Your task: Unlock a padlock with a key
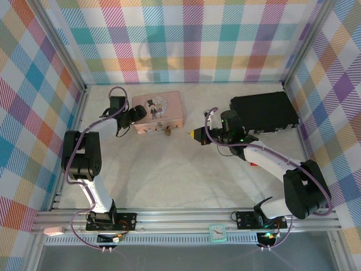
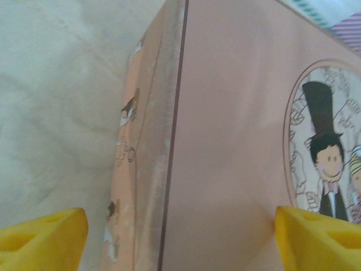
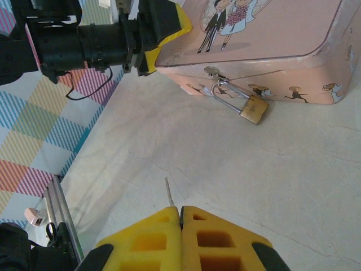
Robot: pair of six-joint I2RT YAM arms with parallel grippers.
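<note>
Right fingers (image 3: 148,241) pinch the key (image 3: 167,192), well apart from the padlock (image 3: 254,109).

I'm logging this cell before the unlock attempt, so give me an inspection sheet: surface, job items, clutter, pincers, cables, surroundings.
Surface: off-white table cover, creased, no spills seen.
Job's things: brass padlock hangs from the hasp of the pink tin; only the thin tip of the key shows.
Clutter: black case at far right; small teal clock on the front rail.
Grippers: left pincer open, straddling the tin's edge, contact unclear; right pincer shut on the key, short of the padlock.
Cables: purple cables loop along both arms; no snag seen.
Surroundings: plaid walls on three sides.
</note>
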